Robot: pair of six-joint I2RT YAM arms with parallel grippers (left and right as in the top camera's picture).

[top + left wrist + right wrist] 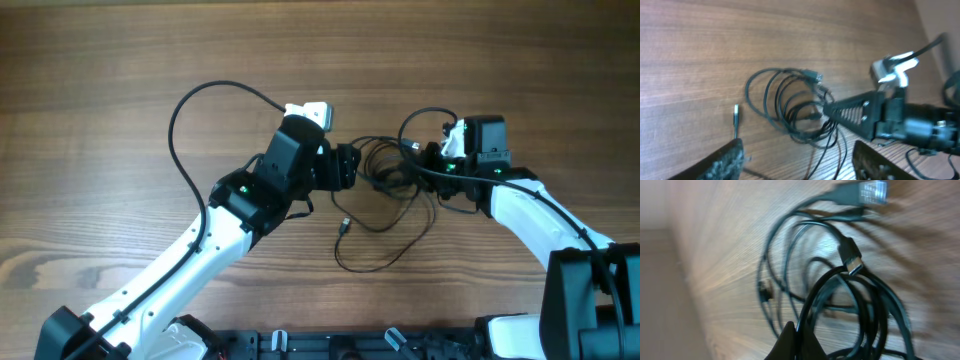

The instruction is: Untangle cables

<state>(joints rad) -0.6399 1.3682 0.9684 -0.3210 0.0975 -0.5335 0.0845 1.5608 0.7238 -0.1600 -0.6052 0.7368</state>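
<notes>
several cables [385, 180] lie knotted on the desk [120, 60], untangling barely begun; right tool [830, 107] pinches them, left tool [352, 168] spread wide.

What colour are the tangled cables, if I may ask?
The cables are black, clearest in the left wrist view.

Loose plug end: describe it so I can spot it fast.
On the wooden table, the cables bunch at the centre. One strand loops out on the robot's side. Its loose plug end lies alone on bare wood, clear of the bunch.
</notes>
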